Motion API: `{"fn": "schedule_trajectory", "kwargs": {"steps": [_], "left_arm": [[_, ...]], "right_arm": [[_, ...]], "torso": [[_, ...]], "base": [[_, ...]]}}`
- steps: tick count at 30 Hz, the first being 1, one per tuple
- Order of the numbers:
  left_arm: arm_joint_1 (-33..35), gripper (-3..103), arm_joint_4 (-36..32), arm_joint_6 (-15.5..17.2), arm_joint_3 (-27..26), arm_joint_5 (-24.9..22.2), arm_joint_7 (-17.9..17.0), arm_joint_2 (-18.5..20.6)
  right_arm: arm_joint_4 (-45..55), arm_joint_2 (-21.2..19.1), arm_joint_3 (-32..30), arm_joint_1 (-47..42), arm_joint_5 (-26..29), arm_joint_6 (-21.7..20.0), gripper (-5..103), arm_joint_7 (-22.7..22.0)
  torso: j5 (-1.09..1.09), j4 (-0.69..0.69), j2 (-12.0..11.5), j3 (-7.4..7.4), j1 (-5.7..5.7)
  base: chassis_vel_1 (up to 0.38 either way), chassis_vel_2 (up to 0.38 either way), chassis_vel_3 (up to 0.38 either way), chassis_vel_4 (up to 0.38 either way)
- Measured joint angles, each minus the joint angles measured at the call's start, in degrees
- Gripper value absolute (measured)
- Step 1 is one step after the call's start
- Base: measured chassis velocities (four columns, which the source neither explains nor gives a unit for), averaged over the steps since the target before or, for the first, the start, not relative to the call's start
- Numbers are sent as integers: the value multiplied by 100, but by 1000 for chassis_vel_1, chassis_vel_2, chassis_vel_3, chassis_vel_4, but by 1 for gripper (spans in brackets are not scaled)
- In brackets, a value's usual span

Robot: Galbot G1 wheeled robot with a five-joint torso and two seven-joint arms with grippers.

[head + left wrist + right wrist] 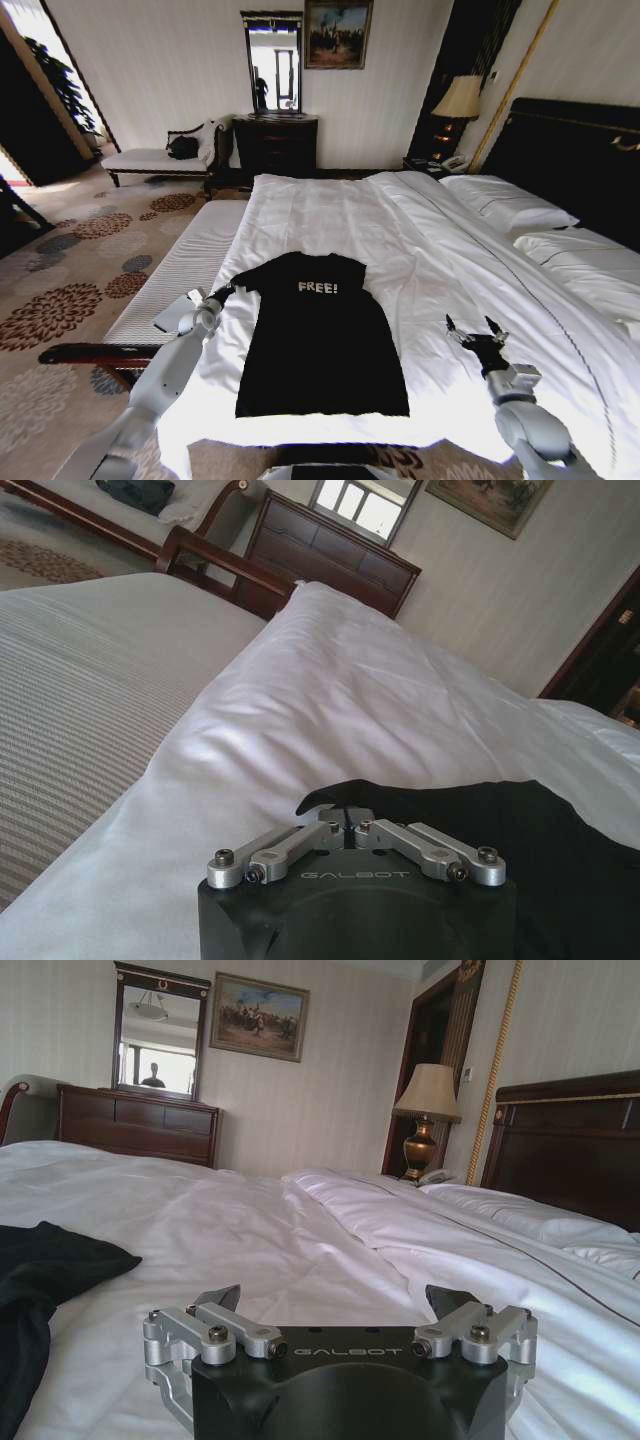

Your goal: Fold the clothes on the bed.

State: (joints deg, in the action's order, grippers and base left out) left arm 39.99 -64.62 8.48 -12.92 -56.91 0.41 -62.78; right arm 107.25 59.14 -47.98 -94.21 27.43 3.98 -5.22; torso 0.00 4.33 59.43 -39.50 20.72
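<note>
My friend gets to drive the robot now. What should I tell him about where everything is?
Left gripper: shut on the T-shirt's sleeve, at the shirt's left edge.
Right gripper: open, holding nothing, above the white sheet to the right of the shirt.
T-shirt: black, lying flat and spread out, "FREE!" facing up, near the foot of the bed.
Done: one sleeve is gripped. The right sleeve is already folded in.
Left: folding in the left sleeve, then folding the body.

Left hand (222, 296) pinched closed on the sleeve – right hand (476, 329) spread wide, hovering
</note>
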Motion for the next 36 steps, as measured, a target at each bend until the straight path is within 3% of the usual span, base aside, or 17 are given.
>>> {"fn": "schedule_trajectory", "kwargs": {"steps": [7,18,26,36], "left_arm": [[-94,0,-30,0,62,12,1,98],[-380,0,-367,163,477,455,0,206],[-678,0,-1010,349,1129,742,0,79],[-1027,0,-1219,472,2025,796,0,-138]], "right_arm": [[-11,2,-3,-2,1,13,100,6],[-86,-2,-60,-47,32,101,100,64],[-158,-29,-98,-94,88,195,100,144],[-240,-65,-187,-124,173,295,100,202]], "torso": [[0,0,0,0,0],[2,0,0,0,0],[1,0,0,0,0],[1,0,-1,0,0]], "base": [[0,0,0,0],[0,0,0,0],[0,0,0,0],[0,0,0,0]]}}
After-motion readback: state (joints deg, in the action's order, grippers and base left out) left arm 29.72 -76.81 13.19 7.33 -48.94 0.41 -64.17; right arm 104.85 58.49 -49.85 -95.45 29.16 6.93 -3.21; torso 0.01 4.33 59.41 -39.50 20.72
